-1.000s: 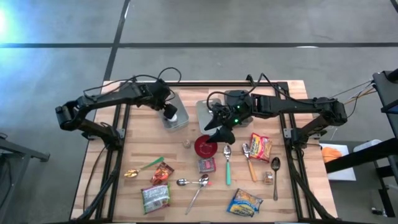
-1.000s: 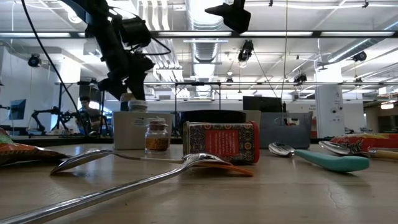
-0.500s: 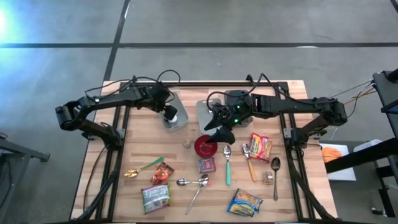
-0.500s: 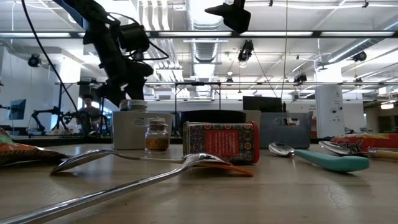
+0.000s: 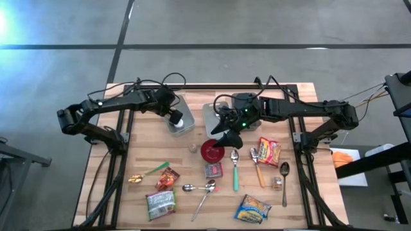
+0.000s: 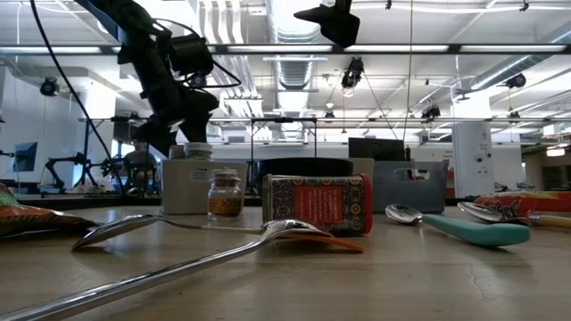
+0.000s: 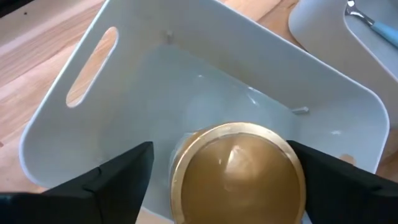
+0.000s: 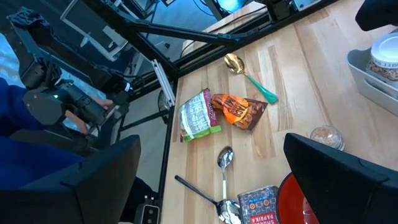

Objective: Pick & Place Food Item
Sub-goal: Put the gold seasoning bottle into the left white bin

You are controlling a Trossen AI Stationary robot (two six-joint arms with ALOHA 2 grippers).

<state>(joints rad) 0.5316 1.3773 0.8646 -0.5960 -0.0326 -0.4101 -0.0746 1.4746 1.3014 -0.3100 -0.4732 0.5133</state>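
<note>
A jar with a gold lid (image 7: 236, 174) stands upright on the floor of the left grey bin (image 7: 205, 37) at the table's far side. Its top (image 6: 198, 152) shows above the bin's wall in the low view. My left gripper (image 7: 222, 149) hangs over it, slanting down, open, with one finger on each side of the lid; in the high view this gripper (image 5: 172, 113) is over the bin (image 5: 187, 106). My right gripper (image 5: 225, 137) waits open above the red bowl (image 5: 210, 153), nothing between its fingers.
A second grey bin (image 5: 214, 117) stands to the right of the first. In front lie a red spice tin (image 5: 213, 170), several spoons (image 5: 235, 168), snack packets (image 5: 269, 151) (image 5: 160, 203) (image 5: 252, 208) and two small jars (image 5: 192, 148) (image 5: 277, 183). The table's near left holds snack packets and a gold spoon with a green handle.
In the low view my left gripper's fingers stand wider apart than a second ago and have let go of the jar. The jar stands in the bin in the same place. My right arm has kept still.
</note>
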